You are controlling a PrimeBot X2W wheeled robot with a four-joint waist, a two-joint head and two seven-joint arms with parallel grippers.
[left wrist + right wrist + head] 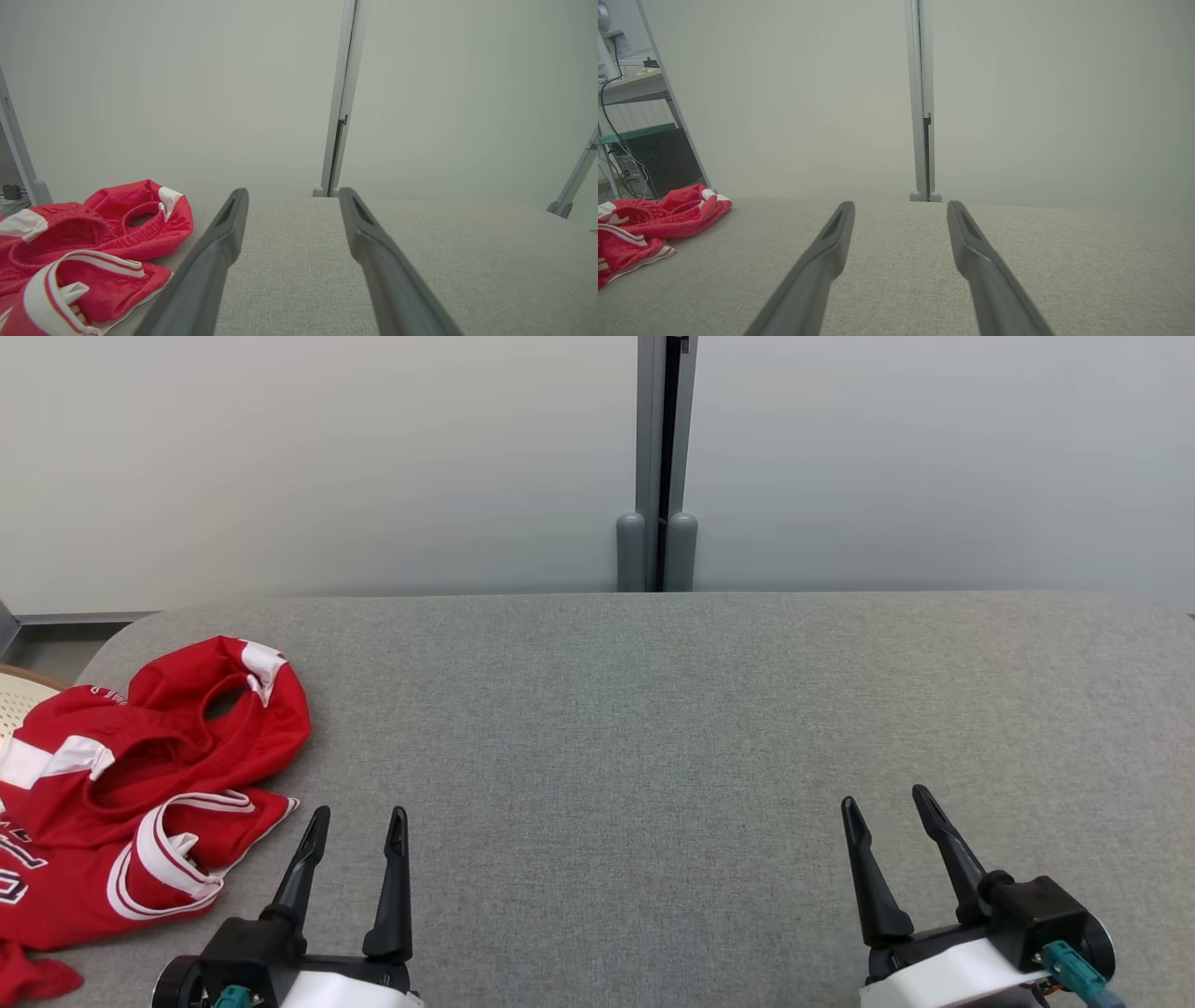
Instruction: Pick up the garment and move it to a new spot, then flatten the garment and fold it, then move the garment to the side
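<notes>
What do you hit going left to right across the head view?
red garment → left gripper, open and empty → grey partition post behind the table → right gripper, open and empty

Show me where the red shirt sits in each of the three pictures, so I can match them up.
Head view: the red shirt lies crumpled at the left edge, on the grey table.
Left wrist view: the red shirt is in the lower left corner.
Right wrist view: the red shirt is at the far left, below mid-height.
Shared landmark: the upright grey post behind the table, near each picture's middle.
</notes>
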